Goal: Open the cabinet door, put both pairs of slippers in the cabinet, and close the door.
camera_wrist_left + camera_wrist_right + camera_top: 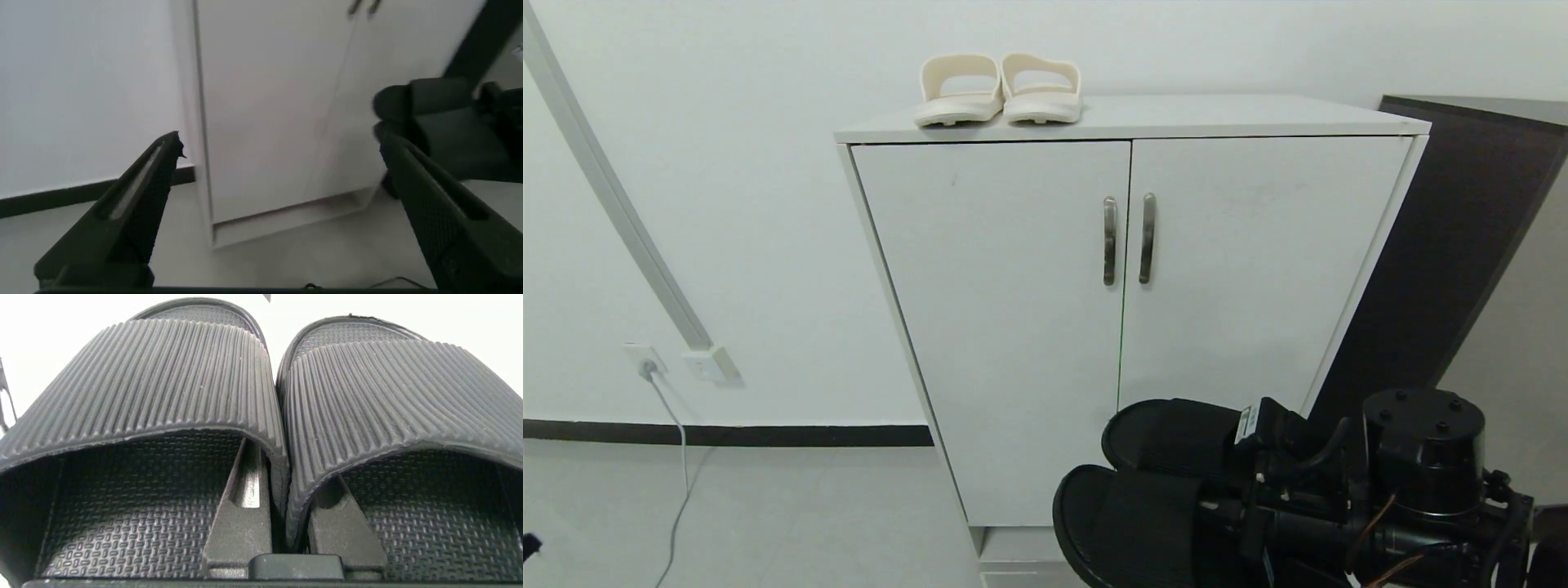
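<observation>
A white two-door cabinet (1013, 327) stands against the wall with both doors shut and two metal handles (1127, 239) at the middle seam. A pair of cream slippers (1001, 90) rests on its top at the left. My right gripper (1258, 490) is low in front of the right door, shut on a pair of black slippers (1152, 482); its fingers (245, 514) pinch the inner walls of the black slippers (278, 449). My left gripper (278, 204) is open, low to the left of the cabinet (270, 122), holding nothing.
A dark panel (1462, 245) leans beside the cabinet on the right. A wall socket with a grey cable (678, 457) and a slanted conduit (613, 196) are on the wall at the left. Bare grey floor (768, 523) lies left of the cabinet.
</observation>
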Controlling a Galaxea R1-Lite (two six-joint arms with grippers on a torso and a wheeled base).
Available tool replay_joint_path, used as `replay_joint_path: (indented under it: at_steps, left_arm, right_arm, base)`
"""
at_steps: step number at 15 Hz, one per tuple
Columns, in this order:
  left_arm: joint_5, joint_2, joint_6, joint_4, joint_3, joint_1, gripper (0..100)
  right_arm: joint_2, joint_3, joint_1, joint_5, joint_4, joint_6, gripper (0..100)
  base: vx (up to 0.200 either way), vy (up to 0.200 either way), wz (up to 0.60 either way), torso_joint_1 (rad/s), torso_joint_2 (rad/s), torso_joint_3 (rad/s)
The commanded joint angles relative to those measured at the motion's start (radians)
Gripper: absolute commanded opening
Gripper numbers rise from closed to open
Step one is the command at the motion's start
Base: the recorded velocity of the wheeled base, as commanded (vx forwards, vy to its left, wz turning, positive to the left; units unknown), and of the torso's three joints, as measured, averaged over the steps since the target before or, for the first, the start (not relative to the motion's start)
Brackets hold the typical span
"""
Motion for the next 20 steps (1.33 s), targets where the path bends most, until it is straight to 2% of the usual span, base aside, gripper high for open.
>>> replay_joint_path:
  at_steps: [1, 2, 4, 5, 6, 7, 8, 10, 11, 12, 13, 15, 20]
  left_arm:
    - [-0.096, 0.234, -0.003, -0.049, -0.098, -0.018, 100]
    - [-0.112, 0.301, -0.002, -0.065, -0.14, -0.033, 100]
    - [-0.113, 0.329, -0.003, -0.073, -0.156, -0.041, 100]
    - [-0.121, 0.433, -0.011, -0.168, -0.198, -0.191, 100]
    - [-0.119, 0.453, -0.014, -0.188, -0.195, -0.252, 100]
    - [-0.112, 0.505, -0.017, -0.22, -0.207, -0.374, 100]
    - [-0.11, 0.557, -0.04, -0.254, -0.23, -0.413, 100]
    - [-0.106, 0.694, -0.123, -0.385, -0.278, -0.449, 100]
    - [-0.106, 0.74, -0.152, -0.446, -0.285, -0.466, 100]
    - [-0.106, 0.811, -0.198, -0.538, -0.299, -0.499, 100]
    - [-0.106, 0.847, -0.22, -0.576, -0.31, -0.524, 100]
    - [-0.106, 0.933, -0.235, -0.635, -0.357, -0.565, 100]
    - [-0.116, 1.119, -0.238, -0.636, -0.583, -0.628, 100]
  right_arm:
    - [-0.001, 0.012, 0.0, -0.002, -0.012, 0.0, 0]
    - [0.001, 0.012, 0.0, -0.003, -0.014, -0.001, 0]
    - [0.001, 0.01, 0.0, -0.003, -0.014, -0.003, 0]
    - [0.001, 0.01, 0.0, -0.006, -0.014, -0.006, 0]
    - [0.001, 0.01, 0.0, -0.006, -0.014, -0.006, 0]
    - [0.001, 0.009, 0.0, -0.006, -0.014, -0.006, 0]
    - [0.001, 0.009, 0.0, -0.006, -0.014, -0.006, 0]
    - [0.001, 0.009, 0.0, -0.006, -0.014, -0.006, 0]
    - [0.001, 0.009, 0.0, -0.006, -0.014, -0.006, 0]
    - [0.002, 0.01, 0.0, -0.006, -0.014, -0.006, 0]
    - [0.004, 0.01, 0.0, -0.006, -0.014, -0.006, 0]
    - [0.004, 0.01, 0.0, -0.008, -0.012, -0.006, 0]
    - [0.012, 0.013, 0.0, -0.008, -0.014, -0.006, 0]
  base:
    - [0.0, 0.0, 0.0, 0.0, 0.0, 0.0]
    - [0.0, 0.0, 0.0, 0.0, 0.0, 0.0]
    - [0.0, 0.0, 0.0, 0.0, 0.0, 0.0]
    - [0.0, 0.0, 0.0, 0.0, 0.0, 0.0]
    - [0.0, 0.0, 0.0, 0.0, 0.0, 0.0]
    - [0.0, 0.0, 0.0, 0.0, 0.0, 0.0]
    - [0.0, 0.0, 0.0, 0.0, 0.0, 0.0]
    - [0.0, 0.0, 0.0, 0.0, 0.0, 0.0]
    - [0.0, 0.0, 0.0, 0.0, 0.0, 0.0]
    - [0.0, 0.0, 0.0, 0.0, 0.0, 0.0]
    - [0.0, 0.0, 0.0, 0.0, 0.0, 0.0]
    - [0.0, 0.0, 0.0, 0.0, 0.0, 0.0]
    - [0.0, 0.0, 0.0, 0.0, 0.0, 0.0]
